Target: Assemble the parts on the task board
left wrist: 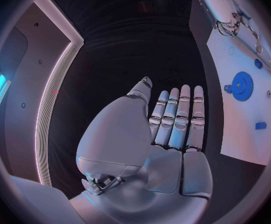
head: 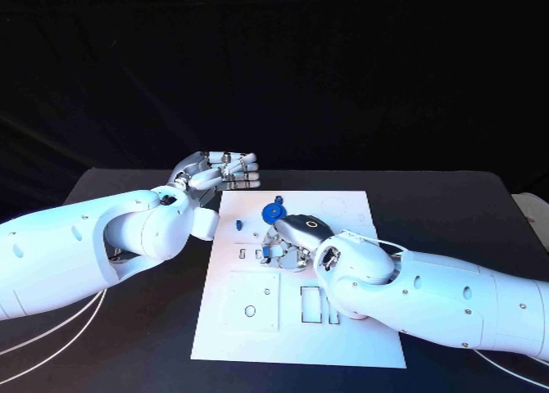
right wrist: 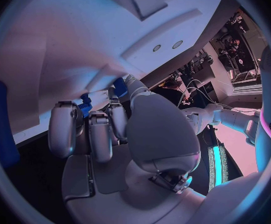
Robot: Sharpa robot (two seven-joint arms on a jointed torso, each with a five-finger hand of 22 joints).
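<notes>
The white task board point(head: 301, 327) lies in the middle of the table. A blue gear point(head: 272, 213) stands on its far part, with a small blue piece point(head: 239, 223) to its left. My right hand point(head: 293, 235) hovers over the board just in front of the gear, fingers curled down. In the right wrist view those fingers point(right wrist: 98, 129) and the thumb close round a small smooth blue block above the board point(right wrist: 67, 45). My left hand point(head: 218, 171) hovers off the board's far left corner, flat and holding nothing. Its wrist view shows the palm point(left wrist: 173, 134), the gear point(left wrist: 241, 86) and the board point(left wrist: 235, 129).
The near half of the board has a raised plate with a round hole point(head: 250, 311) and rectangular slots point(head: 310, 303). Black table point(head: 133, 344) surrounds the board. A white object point(head: 537, 209) sits at the table's right edge.
</notes>
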